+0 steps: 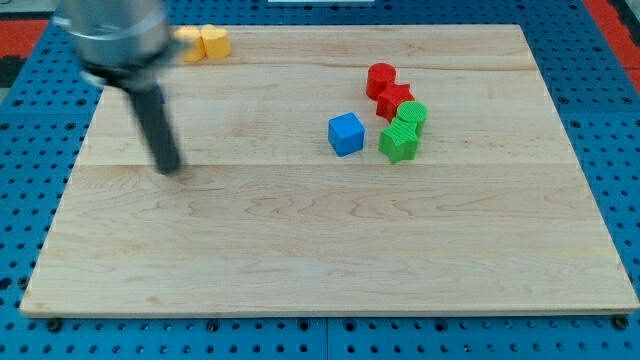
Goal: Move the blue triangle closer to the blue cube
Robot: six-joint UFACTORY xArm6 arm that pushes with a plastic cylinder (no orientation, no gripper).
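A: Tip position?
B: The tip (168, 166) is moving close to the counter (300, 250), far left, well apart from the blue cube (346, 134).
A: Gripper state? Blue triangle?
B: No gripper fitted; rod only. No blue triangle visible.

1. You get one view, looking steeply down from the 6 o'clock edge across the pale wooden board (330, 250).
2. It sits far enough back that the surrounding blue perforated base (610, 120) shows.
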